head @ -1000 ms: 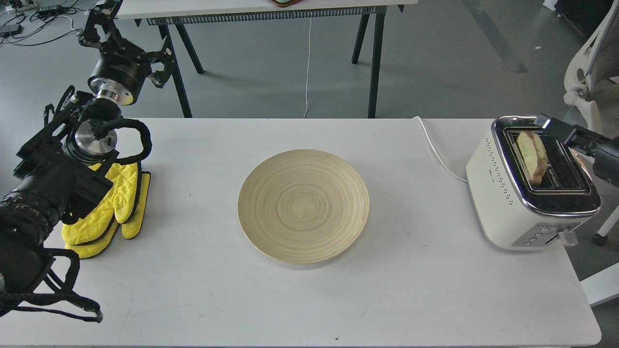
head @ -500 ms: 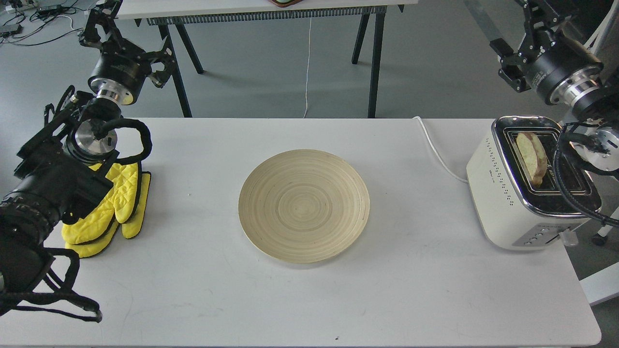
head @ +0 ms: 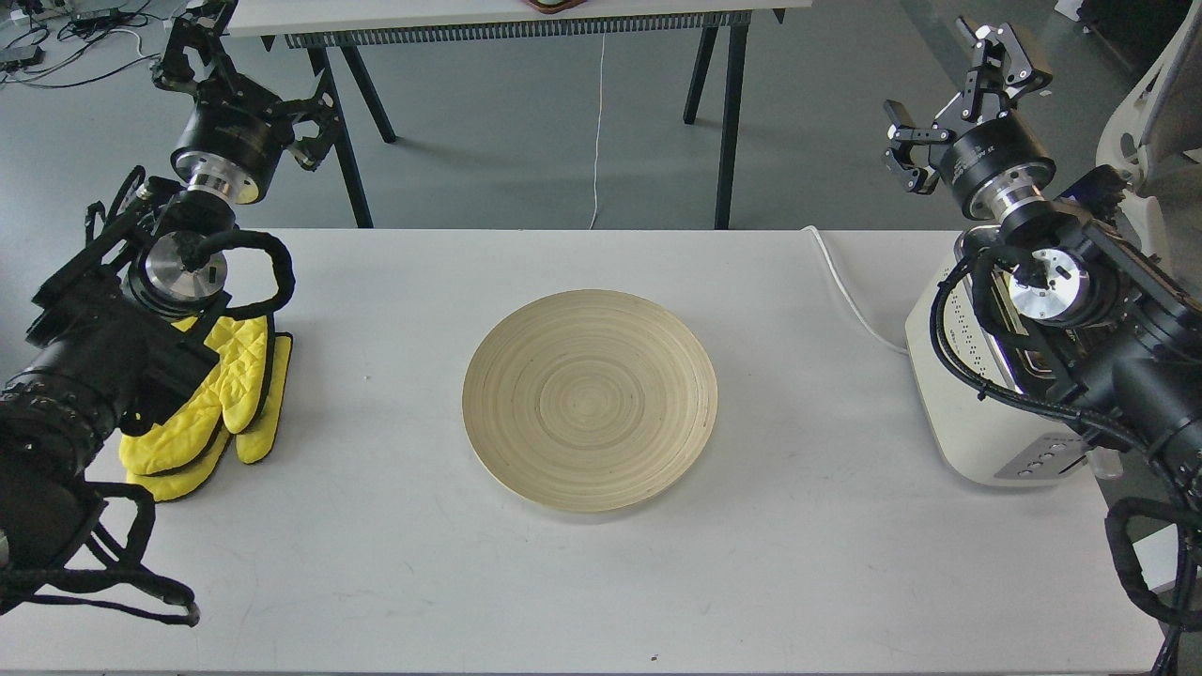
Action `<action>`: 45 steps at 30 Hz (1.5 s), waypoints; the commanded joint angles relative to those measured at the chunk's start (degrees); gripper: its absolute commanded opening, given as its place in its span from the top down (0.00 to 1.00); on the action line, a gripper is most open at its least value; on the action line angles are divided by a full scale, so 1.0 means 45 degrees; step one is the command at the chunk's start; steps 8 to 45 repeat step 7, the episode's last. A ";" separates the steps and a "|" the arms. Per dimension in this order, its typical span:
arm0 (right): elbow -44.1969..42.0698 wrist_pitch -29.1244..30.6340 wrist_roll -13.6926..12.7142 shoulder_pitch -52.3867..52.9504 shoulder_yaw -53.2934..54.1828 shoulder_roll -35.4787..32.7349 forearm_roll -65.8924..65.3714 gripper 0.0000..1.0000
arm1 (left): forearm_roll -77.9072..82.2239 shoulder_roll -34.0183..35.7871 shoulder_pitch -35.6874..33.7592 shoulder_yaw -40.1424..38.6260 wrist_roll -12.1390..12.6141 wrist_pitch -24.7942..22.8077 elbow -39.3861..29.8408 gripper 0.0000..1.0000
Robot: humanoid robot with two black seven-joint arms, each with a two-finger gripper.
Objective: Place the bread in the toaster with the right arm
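The cream-white toaster (head: 972,427) stands at the right end of the white table. My right arm crosses over its chrome top, so the slots and the bread are hidden. My right gripper (head: 953,99) is raised above and behind the toaster, over the floor beyond the table's far edge. Its fingers are spread apart and hold nothing. My left gripper (head: 252,86) is raised at the far left, beyond the table's far edge, open and empty.
A round bamboo plate (head: 590,399) lies empty at the table's middle. Yellow oven mitts (head: 211,413) lie at the left under my left arm. The toaster's white cord (head: 845,291) runs to the far edge. A black-legged table (head: 714,113) stands behind.
My right arm has swung up and inward from the toaster's right side. It now covers the toaster top and the bread that stood in the slot. The left arm has not moved.
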 commanded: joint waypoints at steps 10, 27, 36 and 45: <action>0.0186 0.0186 0.0008 -0.0086 0.0531 0.0396 -0.0001 0.01 | 0.0004 0.0008 0.0000 0.0006 -0.0010 0.0000 0.0000 0.00; 0.0186 0.0186 0.0008 -0.0086 0.0531 0.0396 -0.0001 0.01 | 0.0004 0.0008 0.0000 0.0006 -0.0010 0.0000 0.0000 0.00; 0.0186 0.0186 0.0008 -0.0086 0.0531 0.0396 -0.0001 0.01 | 0.0004 0.0008 0.0000 0.0006 -0.0010 0.0000 0.0000 0.00; 0.0186 0.0186 0.0008 -0.0086 0.0531 0.0396 -0.0001 0.01 | 0.0004 0.0008 0.0000 0.0006 -0.0010 0.0000 0.0000 0.00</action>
